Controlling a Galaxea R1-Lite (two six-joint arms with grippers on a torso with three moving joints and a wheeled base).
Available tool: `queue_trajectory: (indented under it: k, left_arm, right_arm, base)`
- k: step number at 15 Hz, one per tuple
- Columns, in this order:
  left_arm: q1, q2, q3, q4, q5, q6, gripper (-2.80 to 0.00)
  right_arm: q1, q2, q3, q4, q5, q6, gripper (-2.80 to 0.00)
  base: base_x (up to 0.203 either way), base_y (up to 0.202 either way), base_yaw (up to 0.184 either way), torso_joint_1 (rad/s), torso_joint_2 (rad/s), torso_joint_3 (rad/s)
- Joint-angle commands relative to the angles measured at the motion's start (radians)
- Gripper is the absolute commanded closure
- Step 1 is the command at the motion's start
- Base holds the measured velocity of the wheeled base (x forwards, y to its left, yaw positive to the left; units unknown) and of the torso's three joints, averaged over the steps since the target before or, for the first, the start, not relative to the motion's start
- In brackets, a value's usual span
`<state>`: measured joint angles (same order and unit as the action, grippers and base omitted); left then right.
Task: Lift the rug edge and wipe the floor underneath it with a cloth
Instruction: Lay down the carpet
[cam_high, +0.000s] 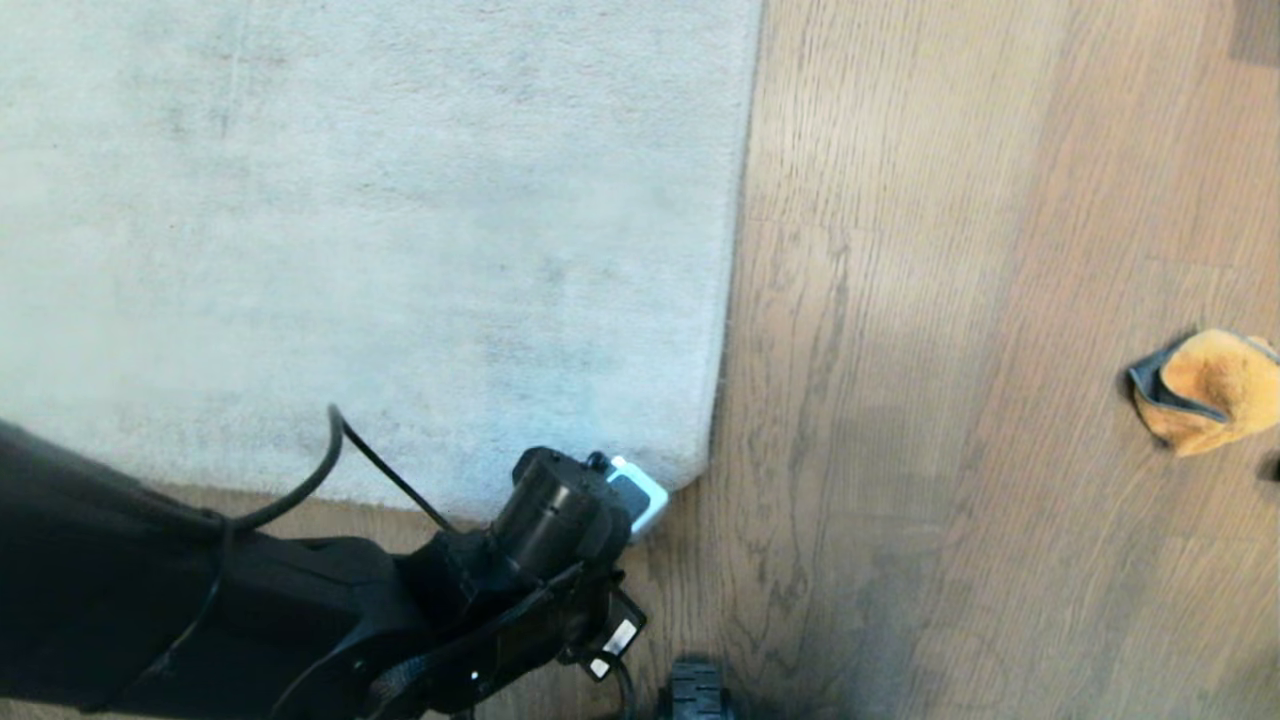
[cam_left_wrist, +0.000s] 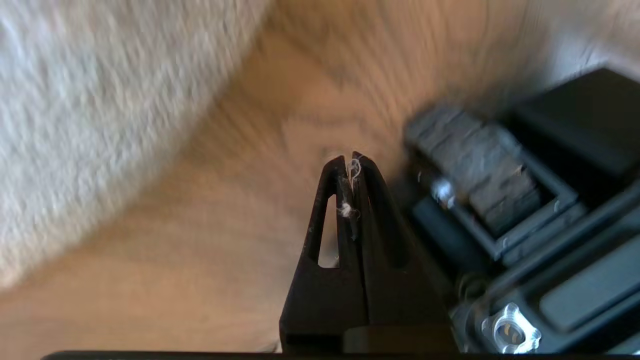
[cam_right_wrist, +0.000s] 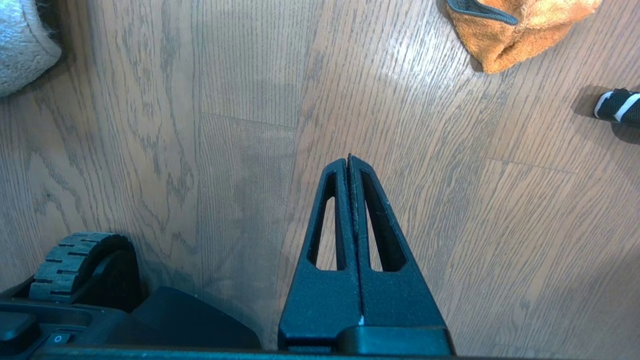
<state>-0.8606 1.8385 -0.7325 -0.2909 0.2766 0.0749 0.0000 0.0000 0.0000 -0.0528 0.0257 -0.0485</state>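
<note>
The pale grey rug lies flat, and its rug edge (cam_high: 735, 250) runs down to a rounded corner (cam_high: 690, 462). My left arm's wrist (cam_high: 560, 510) hangs just in front of that corner and hides the fingers in the head view. In the left wrist view my left gripper (cam_left_wrist: 349, 157) is shut over bare floor (cam_left_wrist: 210, 240), beside the rug (cam_left_wrist: 75, 125), holding only a few pale fibres. The fluffy orange cloth (cam_high: 1210, 390) with dark trim lies on the floor (cam_high: 950, 350) far right. My right gripper (cam_right_wrist: 349, 159) is shut and empty above the planks, with the cloth (cam_right_wrist: 520, 30) ahead of it.
A ribbed wheel of my base (cam_high: 698, 692) shows at the bottom of the head view, and also in the left wrist view (cam_left_wrist: 475, 165) and the right wrist view (cam_right_wrist: 75, 265). A small black-and-white object (cam_right_wrist: 617, 106) lies on the floor near the cloth.
</note>
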Motion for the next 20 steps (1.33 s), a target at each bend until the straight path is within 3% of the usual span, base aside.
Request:
queue_trajectory:
  k: [1, 6, 14, 18, 20]
  left_arm:
    - [0.019, -0.015, 0.028, -0.007, 0.048, 0.019, 0.00]
    - [0.032, 0.016, -0.119, -0.045, 0.052, -0.014, 0.00]
    - [-0.005, 0.079, -0.343, -0.157, 0.026, -0.272, 0.00]
    - [-0.020, 0.131, -0.435, -0.156, 0.024, -0.333, 0.00]
    - [-0.024, 0.167, -0.496, -0.151, -0.021, -0.353, 0.00]
  right_arm:
    - [0.000, 0.002, 0.000, -0.001, 0.000, -0.001, 0.00]
    - [0.000, 0.002, 0.000, -0.001, 0.000, -0.001, 0.00]
    - [0.000, 0.002, 0.000, -0.001, 0.000, -0.001, 0.00]
    - [0.000, 0.001, 0.000, -0.001, 0.000, -0.001, 0.00]
    - [0.000, 0.002, 0.000, -0.001, 0.000, -0.001, 0.00]
  base:
    - [0.000, 0.000, 0.000, 0.000, 0.00, 0.000]
    - [0.000, 0.000, 0.000, 0.000, 0.00, 0.000]
    - [0.000, 0.000, 0.000, 0.000, 0.00, 0.000]
    - [0.000, 0.000, 0.000, 0.000, 0.00, 0.000]
    - [0.000, 0.000, 0.000, 0.000, 0.00, 0.000]
